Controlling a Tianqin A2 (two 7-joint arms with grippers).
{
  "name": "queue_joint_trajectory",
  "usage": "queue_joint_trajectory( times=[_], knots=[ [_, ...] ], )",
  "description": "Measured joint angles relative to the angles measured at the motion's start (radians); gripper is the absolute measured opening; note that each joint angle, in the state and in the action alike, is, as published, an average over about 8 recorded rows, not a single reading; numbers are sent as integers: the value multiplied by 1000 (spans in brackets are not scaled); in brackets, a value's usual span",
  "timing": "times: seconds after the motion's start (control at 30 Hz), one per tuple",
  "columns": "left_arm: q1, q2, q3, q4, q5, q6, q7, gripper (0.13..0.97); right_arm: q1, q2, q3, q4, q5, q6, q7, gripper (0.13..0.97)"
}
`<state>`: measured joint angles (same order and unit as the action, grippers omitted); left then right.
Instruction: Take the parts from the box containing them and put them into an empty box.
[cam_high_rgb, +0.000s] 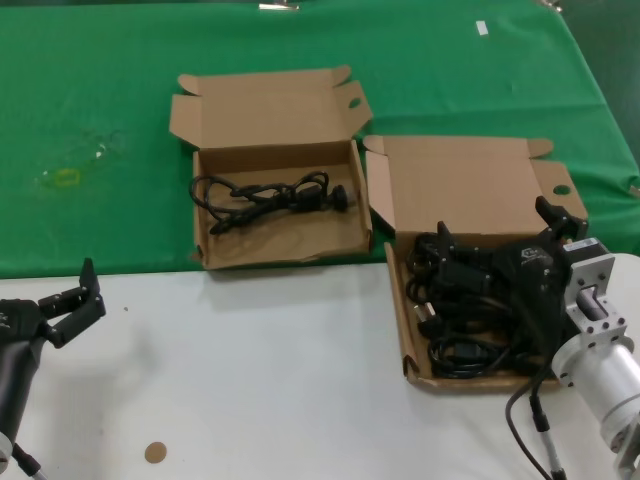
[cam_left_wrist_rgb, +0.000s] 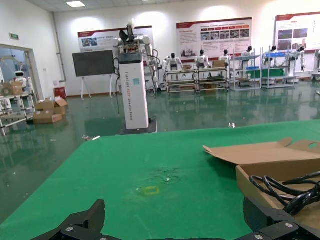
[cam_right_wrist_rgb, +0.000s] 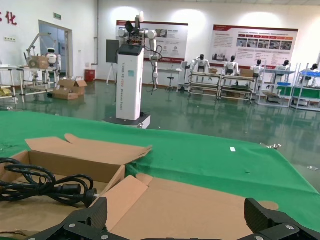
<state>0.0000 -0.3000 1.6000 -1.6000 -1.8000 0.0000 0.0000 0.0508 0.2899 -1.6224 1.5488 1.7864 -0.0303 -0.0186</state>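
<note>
The box containing the parts stands at the right with its lid folded back. A tangle of black power cords fills it. My right gripper hovers over this pile, open, with nothing between its fingers; the right wrist view shows the lid past the right gripper. The other box, in the middle, holds one coiled cord, also visible as the cord from the right wrist. My left gripper waits open at the near left, and the left gripper faces green cloth.
Green cloth covers the far half of the table, the near half is white. A yellowish mark lies on the cloth at the left. A small brown disc lies near the front edge. A white tag lies far back.
</note>
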Motion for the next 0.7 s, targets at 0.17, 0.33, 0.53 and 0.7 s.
queue_joint_trajectory(
  times=[0.17,0.33,0.53,0.7],
  knots=[
    [0,0,0,0,0,0,0,966,0,0,0,0,0,0,0,966],
    [0,0,0,0,0,0,0,966,0,0,0,0,0,0,0,966],
    [0,0,0,0,0,0,0,966,0,0,0,0,0,0,0,966],
    [0,0,0,0,0,0,0,966,0,0,0,0,0,0,0,966]
  ],
)
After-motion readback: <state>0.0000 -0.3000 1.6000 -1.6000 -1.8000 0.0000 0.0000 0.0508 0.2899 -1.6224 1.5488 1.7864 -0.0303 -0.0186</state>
